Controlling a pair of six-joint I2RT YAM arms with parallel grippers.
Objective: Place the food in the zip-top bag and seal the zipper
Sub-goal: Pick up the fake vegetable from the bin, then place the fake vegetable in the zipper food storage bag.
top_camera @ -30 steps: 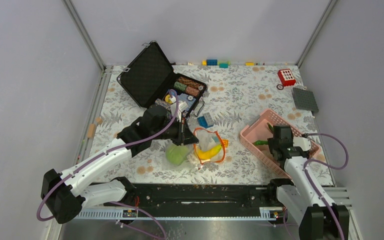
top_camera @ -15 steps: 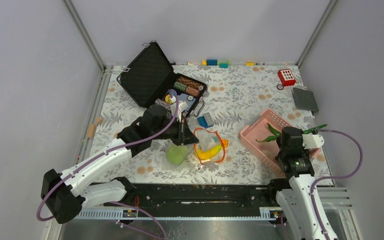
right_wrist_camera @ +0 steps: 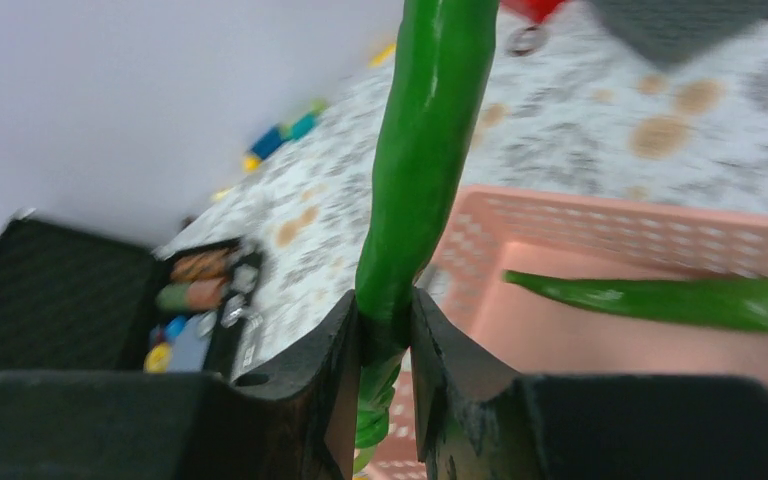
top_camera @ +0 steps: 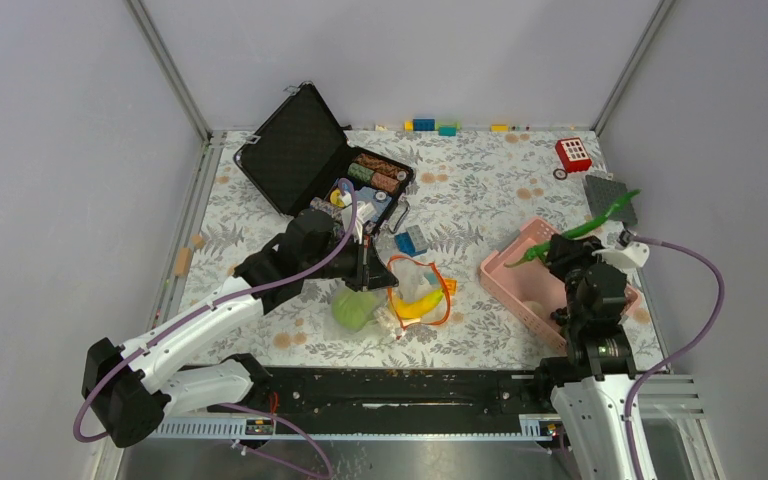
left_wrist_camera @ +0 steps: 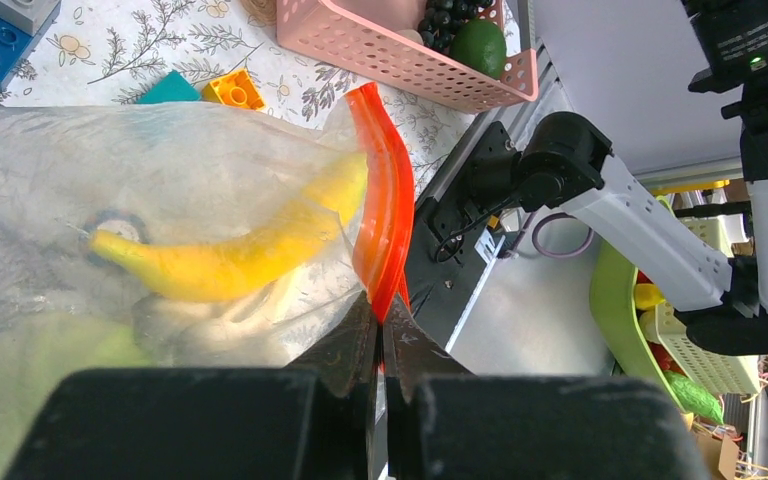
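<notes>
1. My left gripper is pressed shut on one end of the thin orange-red zipper strip. That holds up the mouth of the clear floppy zip-top bag, and this arm has not shifted in the last second.
2. A long yellow toy piece lies inside the bag. The round light-green toy cabbage sits at the bag's near-left side; I cannot tell whether it is inside.
3. My right gripper pinches a long green toy pod near one end, and the pod stands up past my fingers.
4. A second ago that gripper was down in the pink perforated plastic basket. Now it is raised, with the pod clear of the rim, so I judge the pick done. The carry across to the bag's mouth comes next.
5. Another green pod lies in the basket, so more trips remain and the zipper is not yet sealed.
</notes>
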